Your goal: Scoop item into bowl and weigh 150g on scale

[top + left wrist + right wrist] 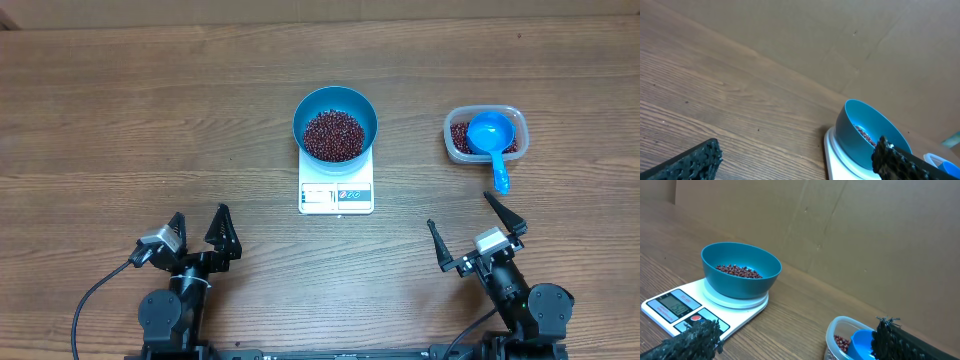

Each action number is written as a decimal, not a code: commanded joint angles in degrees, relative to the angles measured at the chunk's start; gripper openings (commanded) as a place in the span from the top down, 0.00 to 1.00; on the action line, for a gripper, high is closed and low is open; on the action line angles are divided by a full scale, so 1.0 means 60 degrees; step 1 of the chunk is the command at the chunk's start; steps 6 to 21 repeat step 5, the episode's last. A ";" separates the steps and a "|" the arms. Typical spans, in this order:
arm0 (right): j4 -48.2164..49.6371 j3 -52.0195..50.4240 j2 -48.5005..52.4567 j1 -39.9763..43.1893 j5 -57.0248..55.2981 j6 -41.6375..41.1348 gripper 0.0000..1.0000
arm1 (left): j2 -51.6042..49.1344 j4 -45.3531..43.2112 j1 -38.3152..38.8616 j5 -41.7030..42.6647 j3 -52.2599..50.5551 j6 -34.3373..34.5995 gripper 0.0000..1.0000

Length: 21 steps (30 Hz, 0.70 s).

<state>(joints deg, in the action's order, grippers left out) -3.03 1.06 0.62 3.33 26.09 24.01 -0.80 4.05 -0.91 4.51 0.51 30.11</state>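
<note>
1. Beans (pixel 334 134): small, dark red-brown and glossy. They lie as a shallow heap in the bottom of the bowl, well below its rim. A second lot lies in the tub at the robot's right.
2. Blue bowl (pixel 312 103): round, smooth-walled and upright. It is centred on the platform of the scale and overhangs it on both sides.
3. White kitchen scale (pixel 336 197): flat, mid-table, with its display strip (pixel 670 305) and buttons facing the robot. The digits are too small to read, so the weight cannot be confirmed.
4. Clear plastic tub (pixel 449 135): well apart from the scale, partly filled.
5. Blue scoop (pixel 489 133): resting in the tub on the beans, with its handle sticking out over the near rim.
6. Right gripper (pixel 459 211): jaws spread wide and holding nothing, near the scoop handle but not touching it.
7. Left gripper (pixel 200 215): jaws likewise apart and empty, well away from everything, over bare wooden table (pixel 120 120).
8. Hazards, by judgement:
   - A full extra scoop could overshoot the target, so fine top-ups would be safer.
   - A grip on the overhanging handle may lever the light tub up or drag it.
   - A tilted scoop carried across the gap would scatter beans on the table.
   - Any nudge of the bowl or pressure on the scale would falsify the reading.
</note>
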 commanded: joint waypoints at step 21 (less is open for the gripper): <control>0.0029 -0.0102 -0.0076 0.0029 -0.0091 -0.0069 0.00 | 0.0091 0.0022 -0.0080 -0.0011 -0.0040 0.0022 0.00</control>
